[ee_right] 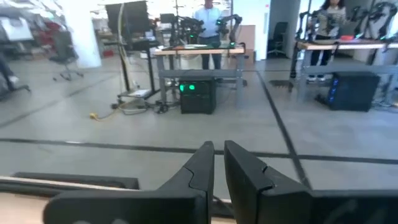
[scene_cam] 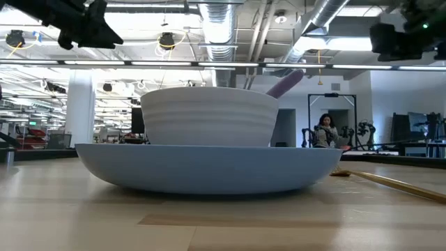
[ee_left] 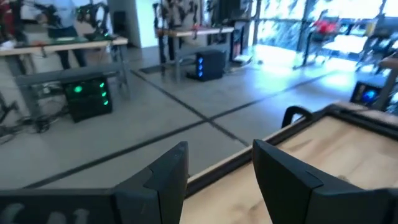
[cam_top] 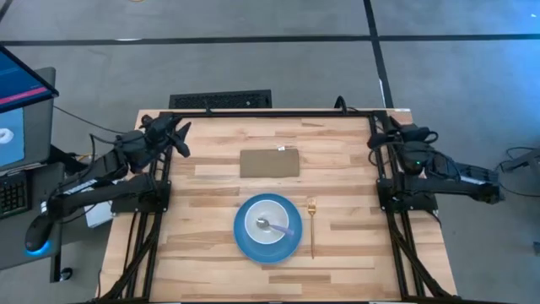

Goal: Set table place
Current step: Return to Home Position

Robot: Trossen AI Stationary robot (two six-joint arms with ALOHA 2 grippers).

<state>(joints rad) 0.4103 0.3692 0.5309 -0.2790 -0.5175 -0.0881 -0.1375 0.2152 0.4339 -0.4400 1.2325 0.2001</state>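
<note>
Blue plate sat centre-front on table, high view: bowl on it, spoon inside, fork just right.
Low view: bowl on plate, spoon handle poking out.
Left wrist: left gripper spread, empty, at far table edge.
Right wrist: right gripper pressed together, empty, off far edge.
Setting looked done; only homing remained.

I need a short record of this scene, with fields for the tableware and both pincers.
plate: blue, on the table
bowl: white, on the plate
spoon: lilac handle, in the bowl
fork: gold, right of plate, not touching
brown rectangle: beyond the plate
left pincer: open, empty, table's left edge
right pincer: shut, empty, table's right edge
</note>
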